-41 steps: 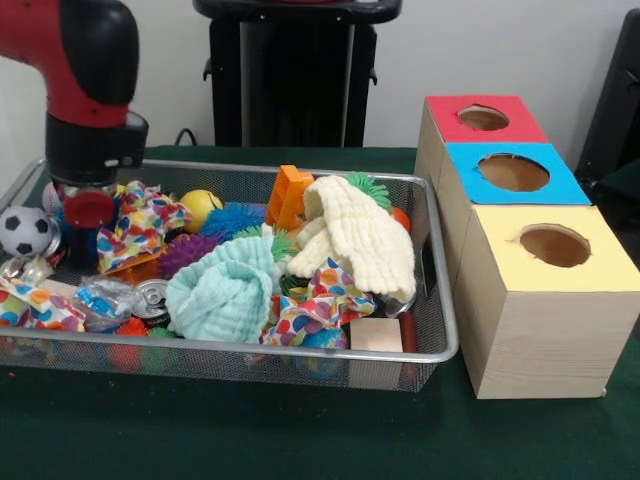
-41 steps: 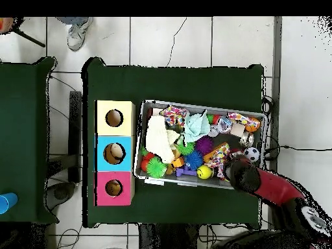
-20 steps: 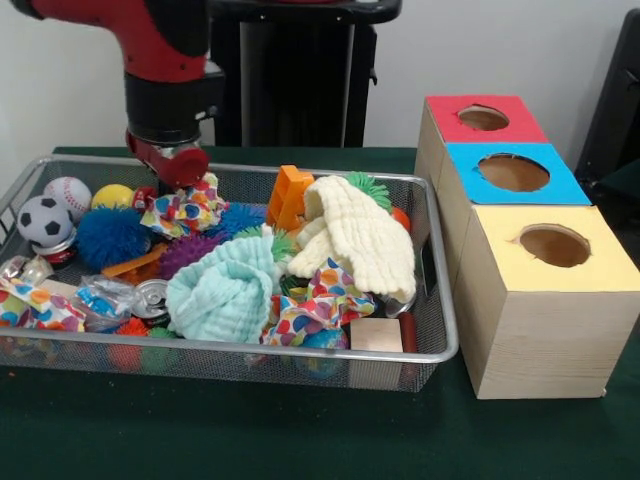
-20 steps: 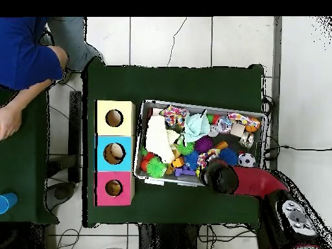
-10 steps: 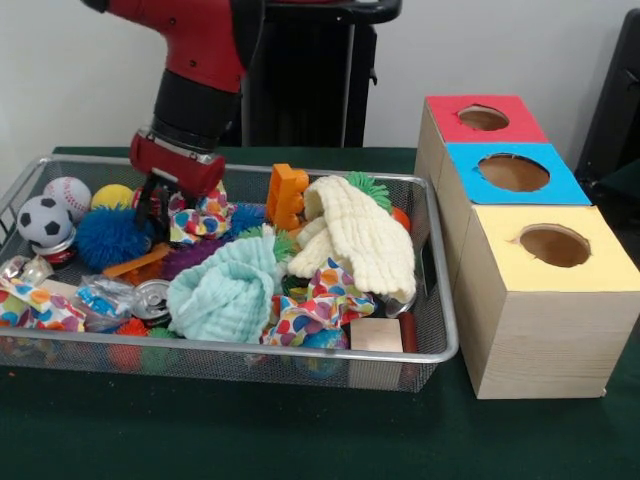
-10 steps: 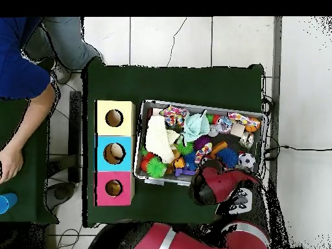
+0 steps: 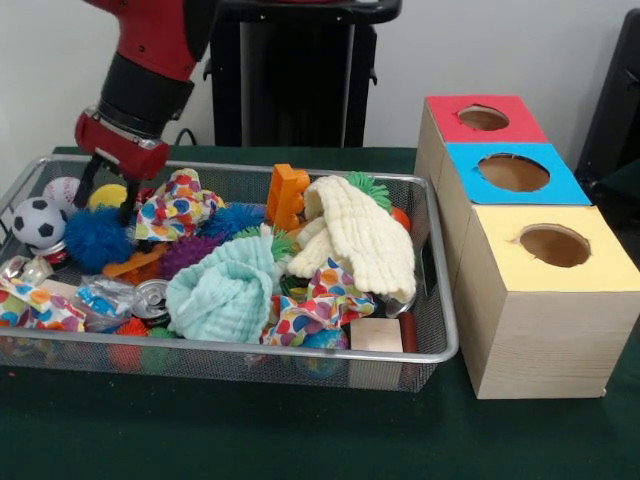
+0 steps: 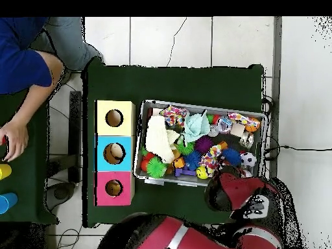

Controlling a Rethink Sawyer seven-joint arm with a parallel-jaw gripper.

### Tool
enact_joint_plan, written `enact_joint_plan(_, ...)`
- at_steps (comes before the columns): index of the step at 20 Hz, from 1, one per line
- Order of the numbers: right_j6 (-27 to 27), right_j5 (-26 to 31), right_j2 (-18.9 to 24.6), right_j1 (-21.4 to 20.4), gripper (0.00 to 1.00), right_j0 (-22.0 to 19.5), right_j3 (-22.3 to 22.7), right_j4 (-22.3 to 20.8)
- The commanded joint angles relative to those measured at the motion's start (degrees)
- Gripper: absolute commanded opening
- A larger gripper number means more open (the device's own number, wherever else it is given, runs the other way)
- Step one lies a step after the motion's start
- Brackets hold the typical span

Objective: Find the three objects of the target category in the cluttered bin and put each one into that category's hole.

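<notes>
The tool (image 7: 108,190) hangs over the left end of the wire bin (image 7: 440,300), two dark fingers (image 7: 127,203) pointing down from a red head; they stand apart with nothing between them. Left of it lie a soccer ball (image 7: 37,220) and a baseball (image 7: 62,190). Right under it sit a blue spiky ball (image 7: 97,238) and a yellow ball (image 7: 108,194). Just right of the tool a dotted cloth (image 7: 178,205) is bunched up, with a purple spiky ball (image 7: 185,252) and a second blue spiky ball (image 7: 232,218) beyond it. In front of the tool, toward the camera, are a can (image 7: 152,297) and a crinkled wrapper (image 7: 100,298). Further right come a mint cloth (image 7: 225,290), an orange block (image 7: 288,195), a cream cloth (image 7: 362,235) and a wooden block (image 7: 376,334) at the bin's near right corner. Which category is the target I cannot tell.

Well to the right of the tool, outside the bin, stand three wooden boxes in a row: red box (image 7: 482,118) farthest, blue box (image 7: 513,172) in the middle, yellow box (image 7: 553,246) nearest, each with a round hole on top. Everything rests on a green worktop (image 7: 250,430).

From overhead, a person's hand (image 8: 13,139) rests on a second green surface far past the boxes, beside a yellow cup (image 8: 4,171) and a blue cup (image 8: 5,202). The floor (image 8: 194,39) is pale tile.
</notes>
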Motion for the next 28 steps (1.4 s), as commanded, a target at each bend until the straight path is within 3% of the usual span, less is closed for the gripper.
enact_joint_plan(1,-5.8,14.5,10.1,-10.7,1.00,-5.4,0.1,1.0)
enact_joint_plan(2,-8.3,17.5,12.8,-13.9,1.00,-7.1,1.4,1.3)
enact_joint_plan(4,-10.5,19.6,14.2,-17.2,1.00,-8.1,2.2,1.1)
enact_joint_plan(6,-9.4,17.6,12.4,-17.0,1.00,-7.1,1.2,-1.2)
enact_joint_plan(8,-5.7,12.3,9.7,-13.8,1.00,-5.8,-1.1,-3.9)
enact_joint_plan(10,-0.4,5.0,4.1,-8.6,1.00,-2.9,-3.9,-4.2)
enact_joint_plan(12,2.0,-2.2,-0.3,-4.3,1.00,-1.3,-5.3,-1.9)
enact_joint_plan(15,2.0,-10.1,-2.0,-1.3,1.00,-2.0,-4.8,2.3)
enact_joint_plan(20,2.2,-21.2,2.1,2.7,1.00,-6.0,-3.4,5.4)
enact_joint_plan(24,4.3,-20.5,6.8,4.3,1.00,-9.1,-5.0,2.6)
enact_joint_plan(28,4.2,-20.6,7.9,5.5,1.00,-9.8,-5.8,2.5)
